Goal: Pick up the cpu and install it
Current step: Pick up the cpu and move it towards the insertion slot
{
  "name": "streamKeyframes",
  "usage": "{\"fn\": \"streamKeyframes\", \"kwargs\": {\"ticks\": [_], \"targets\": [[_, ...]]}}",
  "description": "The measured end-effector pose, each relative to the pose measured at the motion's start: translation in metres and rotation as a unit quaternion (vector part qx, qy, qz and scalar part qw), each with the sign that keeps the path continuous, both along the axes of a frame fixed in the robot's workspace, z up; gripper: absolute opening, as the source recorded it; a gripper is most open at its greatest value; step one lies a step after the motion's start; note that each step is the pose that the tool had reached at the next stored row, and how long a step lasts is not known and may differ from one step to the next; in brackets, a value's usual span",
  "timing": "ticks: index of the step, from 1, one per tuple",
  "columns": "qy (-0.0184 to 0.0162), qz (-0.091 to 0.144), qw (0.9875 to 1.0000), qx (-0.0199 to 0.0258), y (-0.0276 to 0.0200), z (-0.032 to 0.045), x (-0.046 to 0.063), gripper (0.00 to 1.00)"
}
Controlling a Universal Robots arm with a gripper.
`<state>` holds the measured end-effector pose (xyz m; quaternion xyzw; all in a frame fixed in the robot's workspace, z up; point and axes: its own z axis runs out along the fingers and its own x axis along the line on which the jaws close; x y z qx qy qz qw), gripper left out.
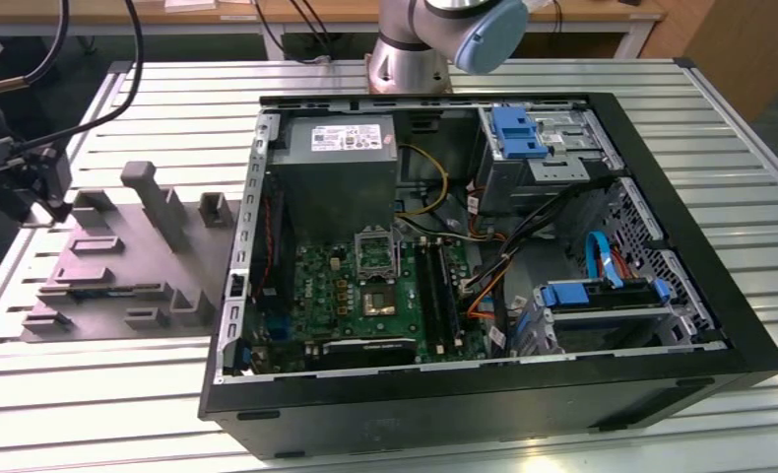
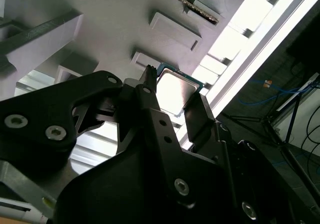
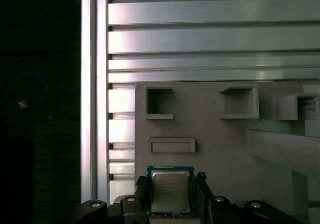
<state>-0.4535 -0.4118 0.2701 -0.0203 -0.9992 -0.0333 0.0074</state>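
Note:
The cpu (image 3: 171, 191) is a small flat square chip with a silvery top and a teal rim. It sits between my gripper's (image 3: 171, 186) two black fingers (image 3: 141, 189), which press on its two opposite edges. It hangs just over the grey moulded fixture plate (image 3: 220, 144), near that plate's edge. In the second wrist view the cpu (image 2: 175, 90) shows between the same fingers (image 2: 199, 109) of the gripper (image 2: 174, 87). In the exterior view my gripper (image 1: 50, 197) is low over the plate's (image 1: 113, 266) side towards the exterior view's left.
The open black computer case (image 1: 494, 394) lies at the exterior view's right of the plate, its green motherboard (image 1: 350, 296) facing up. Upright blocks (image 1: 153, 202) rise from the plate. The slatted metal table (image 1: 87, 374) ends close beside my gripper.

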Motion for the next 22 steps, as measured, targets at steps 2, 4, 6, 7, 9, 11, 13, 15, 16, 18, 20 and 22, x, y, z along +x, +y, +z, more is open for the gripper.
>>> {"fn": "streamKeyframes", "kwargs": {"ticks": [2, 4, 6, 7, 9, 11, 13, 15, 16, 18, 20, 22], "targets": [[-0.0001, 0.0, 1.0, 0.0, 0.0, 0.0007, 0.0, 0.47], [0.0, 0.0, 1.0, 0.0, 0.0, 0.0015, 0.0, 0.47], [0.0, 0.0, 1.0, 0.0, 0.0, 0.0021, 0.0, 0.47], [0.0, 0.0, 1.0, 0.0, 0.0, 0.0025, 0.0, 0.47], [0.0, 0.0, 1.0, 0.0, 0.0, 0.0032, 0.0, 0.47], [0.0, 0.0, 1.0, 0.0, 0.0, 0.004, 0.0, 0.47], [0.0, 0.0, 1.0, 0.0, 0.0, 0.0047, 0.0, 0.47], [0.0, 0.0, 1.0, 0.0, 0.0, 0.0056, 0.0, 0.47], [0.0, 0.0, 1.0, 0.0, 0.0, 0.0059, 0.0, 0.47], [0.0, 0.0, 1.0, 0.0, 0.0, 0.0067, 0.0, 0.47], [0.0, 0.0, 1.0, 0.0, 0.0, 0.0073, 0.0, 0.47], [0.0, 0.0, 1.0, 0.0, 0.0, 0.008, 0.0, 0.47]]}}
